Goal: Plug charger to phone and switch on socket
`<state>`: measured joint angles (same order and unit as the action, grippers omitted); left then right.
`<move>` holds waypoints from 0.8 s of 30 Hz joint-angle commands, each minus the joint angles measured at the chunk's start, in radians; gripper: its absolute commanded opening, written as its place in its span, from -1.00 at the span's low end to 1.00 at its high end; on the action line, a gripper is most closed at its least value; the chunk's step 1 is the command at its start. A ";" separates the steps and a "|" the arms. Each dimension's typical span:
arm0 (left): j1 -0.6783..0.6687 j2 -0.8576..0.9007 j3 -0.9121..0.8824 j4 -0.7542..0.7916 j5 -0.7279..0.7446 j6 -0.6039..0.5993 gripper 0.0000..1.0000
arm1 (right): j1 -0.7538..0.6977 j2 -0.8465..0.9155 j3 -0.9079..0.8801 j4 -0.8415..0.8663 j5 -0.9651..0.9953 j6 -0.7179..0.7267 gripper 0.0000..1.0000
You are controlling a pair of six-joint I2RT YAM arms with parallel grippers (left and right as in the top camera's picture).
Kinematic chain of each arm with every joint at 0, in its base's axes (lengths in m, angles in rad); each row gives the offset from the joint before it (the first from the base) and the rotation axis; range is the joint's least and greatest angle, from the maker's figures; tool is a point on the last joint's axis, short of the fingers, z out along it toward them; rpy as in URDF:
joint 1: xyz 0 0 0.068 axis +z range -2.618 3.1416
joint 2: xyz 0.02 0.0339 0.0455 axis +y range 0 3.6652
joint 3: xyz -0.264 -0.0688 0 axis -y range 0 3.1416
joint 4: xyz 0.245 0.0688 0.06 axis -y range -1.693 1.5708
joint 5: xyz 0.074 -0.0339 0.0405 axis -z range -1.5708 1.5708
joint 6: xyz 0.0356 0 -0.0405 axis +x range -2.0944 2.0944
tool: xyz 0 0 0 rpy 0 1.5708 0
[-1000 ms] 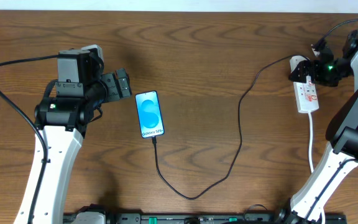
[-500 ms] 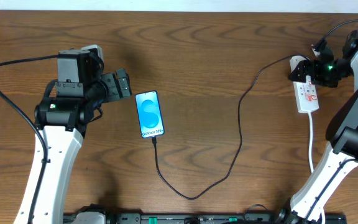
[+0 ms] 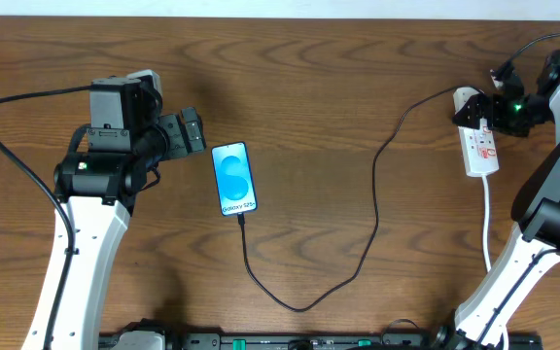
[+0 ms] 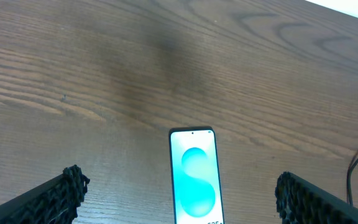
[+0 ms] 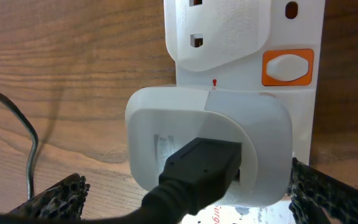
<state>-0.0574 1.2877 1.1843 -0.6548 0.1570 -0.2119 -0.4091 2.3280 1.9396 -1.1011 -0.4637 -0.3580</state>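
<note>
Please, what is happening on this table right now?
A phone is being set up to charge. It lies screen-up, lit, with the charger cable at its lower edge. The cable runs to a white adapter seated in the power strip. The open right gripper is over that adapter, near the orange switch. The open left gripper hovers beside the phone, not touching it.

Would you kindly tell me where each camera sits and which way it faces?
Overhead: above the table, looking straight down at phone, charger, socket, both arms.
Left wrist: on left arm, tilted down at the phone; left pincer fingertips flank it.
Right wrist: close above the socket; right pincer fingertips show.
Shared: overhead and left wrist show the phone.
</note>
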 commanded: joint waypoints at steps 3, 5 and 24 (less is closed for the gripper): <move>-0.002 0.001 0.022 -0.003 -0.010 0.009 0.99 | 0.027 0.018 -0.038 -0.017 -0.074 0.028 0.99; -0.002 0.001 0.022 -0.003 -0.010 0.009 0.99 | 0.028 0.018 -0.038 -0.018 -0.078 0.032 0.99; -0.002 0.001 0.022 -0.003 -0.010 0.009 0.99 | 0.032 0.018 -0.038 -0.051 -0.149 0.037 0.99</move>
<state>-0.0574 1.2877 1.1843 -0.6548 0.1570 -0.2119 -0.4091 2.3234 1.9400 -1.1149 -0.5011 -0.3473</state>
